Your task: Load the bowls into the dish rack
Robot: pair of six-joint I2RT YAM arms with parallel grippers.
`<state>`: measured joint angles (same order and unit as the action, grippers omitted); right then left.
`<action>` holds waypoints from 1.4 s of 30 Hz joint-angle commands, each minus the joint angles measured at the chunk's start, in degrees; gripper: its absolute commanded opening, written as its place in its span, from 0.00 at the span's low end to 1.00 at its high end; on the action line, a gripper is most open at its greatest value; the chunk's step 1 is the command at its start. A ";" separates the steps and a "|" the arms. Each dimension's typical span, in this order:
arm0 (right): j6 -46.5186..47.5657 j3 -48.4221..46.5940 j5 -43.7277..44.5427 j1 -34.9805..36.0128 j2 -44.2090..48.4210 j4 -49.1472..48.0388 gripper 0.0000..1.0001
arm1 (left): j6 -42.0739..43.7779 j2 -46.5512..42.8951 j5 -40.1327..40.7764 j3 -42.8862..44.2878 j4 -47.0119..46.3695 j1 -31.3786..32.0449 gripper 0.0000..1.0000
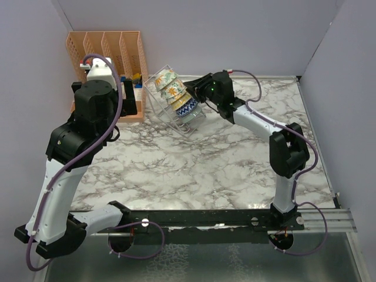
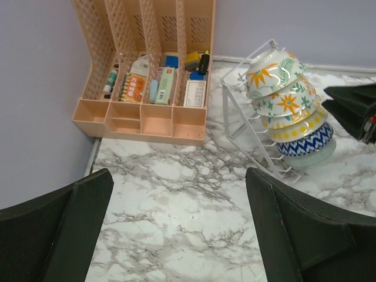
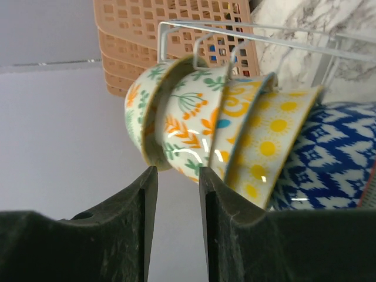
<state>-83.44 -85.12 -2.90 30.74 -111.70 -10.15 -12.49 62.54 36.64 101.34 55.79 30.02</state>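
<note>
While the left gripper (image 2: 179,173) hangs spread wide and empty over the marble table (image 1: 223,158), the right gripper (image 3: 178,170) is up at the dish rack (image 2: 235,111), fingers a narrow gap apart and pinching nothing, tips just short of the end bowl's rim. Six bowls (image 1: 176,94) stand on edge in the rack, beside the orange organizer (image 1: 106,50).

The bowls (image 3: 194,126) look like glazed ceramic, smooth and glossy, with bright highlights on their printed sides. The dish rack (image 3: 235,24) is thin wire with a smooth white coating. The fingers (image 3: 117,235) are black plastic, matt and faintly grainy. The table (image 2: 176,200) has a smooth marble-look top with a low sheen. The organizer (image 2: 155,125) is matt orange plastic lattice.
</note>
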 commanded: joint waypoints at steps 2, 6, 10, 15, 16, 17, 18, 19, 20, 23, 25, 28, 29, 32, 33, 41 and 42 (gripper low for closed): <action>20.59 -9.99 1.12 -0.16 3.02 14.23 0.35 | -0.13 3.11 -9.16 0.29 2.49 0.13 0.99; 33.05 -14.79 3.53 -0.23 4.49 24.00 0.36 | -1.11 5.36 -13.45 0.61 3.54 0.19 0.99; 43.68 -17.49 6.90 -0.24 6.85 32.18 0.38 | -5.57 7.04 -13.56 0.69 3.43 0.16 0.99; 54.30 -14.20 13.20 -0.24 12.99 35.42 0.48 | -14.61 9.77 -5.79 1.87 4.54 0.14 0.99; 56.14 -13.71 14.14 -0.24 14.07 35.98 0.52 | -16.71 10.44 -3.75 2.22 5.32 0.18 0.99; 57.94 -13.26 15.05 -0.24 14.98 36.63 0.56 | -18.86 11.09 -1.76 2.54 6.33 0.19 0.99; 59.40 -12.92 16.02 -0.24 15.76 37.42 0.62 | -20.64 11.83 0.05 3.02 7.53 0.18 0.99; 60.52 -12.85 16.73 -0.29 16.27 38.50 0.87 | -22.23 12.56 1.77 3.59 8.66 0.15 0.99; 61.34 -12.96 17.48 -0.27 16.56 39.72 0.99 | -23.43 13.13 3.38 3.85 9.63 0.17 0.99; 61.96 -12.82 18.64 -0.25 17.31 42.66 0.99 | -26.13 13.75 7.61 3.83 10.16 0.19 0.99; 62.15 -12.22 17.94 -0.33 18.21 43.10 0.99 | -27.41 14.41 9.78 4.70 10.74 0.17 0.99; 62.22 -11.15 16.56 -0.33 19.29 42.84 0.99 | -29.03 15.43 11.22 6.23 11.99 0.18 0.99; 62.31 -11.05 16.34 -0.38 19.45 42.97 0.99 | -29.29 15.53 11.40 6.27 12.05 0.13 0.99; 62.61 -10.84 15.34 -0.50 19.68 43.71 0.99 | -29.97 15.33 11.79 6.13 12.02 0.17 0.99; 62.69 -10.79 14.89 -0.57 19.80 43.92 0.99 | -29.98 15.06 11.96 5.96 11.75 0.20 0.99; 63.03 -9.33 14.82 -0.71 20.97 43.81 0.99 | -29.07 15.81 12.79 6.79 11.64 0.15 0.99; 63.05 -9.28 15.26 -0.76 20.99 44.04 0.99 | -28.61 15.86 12.91 7.10 11.28 0.15 0.99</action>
<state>-21.91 -95.00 12.32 30.59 -93.38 33.23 -40.91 78.28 46.78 106.10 66.57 30.02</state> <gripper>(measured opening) 0.994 0.991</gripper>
